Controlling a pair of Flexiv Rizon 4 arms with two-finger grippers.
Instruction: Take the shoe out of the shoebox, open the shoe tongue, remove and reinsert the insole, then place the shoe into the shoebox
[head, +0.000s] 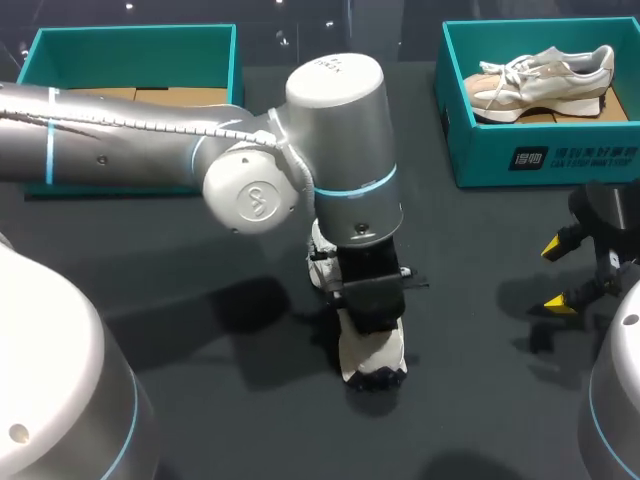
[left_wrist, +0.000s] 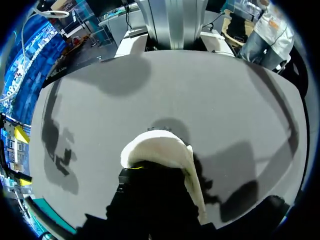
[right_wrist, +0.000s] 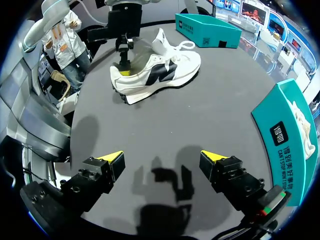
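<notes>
A white shoe (head: 375, 355) with a dark side mark lies on the dark table at mid-front; it also shows as the shoe (right_wrist: 165, 70) in the right wrist view. My left gripper (head: 372, 320) comes down at a slant into its heel opening, fingers shut, and whatever the tips touch inside is hidden. From the left wrist, only the white heel rim (left_wrist: 160, 147) shows ahead of the dark gripper (left_wrist: 137, 170). My right gripper (head: 562, 274) hangs open and empty over the table's right side, well clear of the shoe. In its own view the right gripper (right_wrist: 161, 157) has bare table between its yellow tips.
A teal shoebox (head: 540, 160) at the back right holds a second beige and white shoe (head: 540, 80). Another teal shoebox (head: 130, 40) stands at the back left, partly behind my left arm. The right box's wall (right_wrist: 280, 135) is close beside my right gripper.
</notes>
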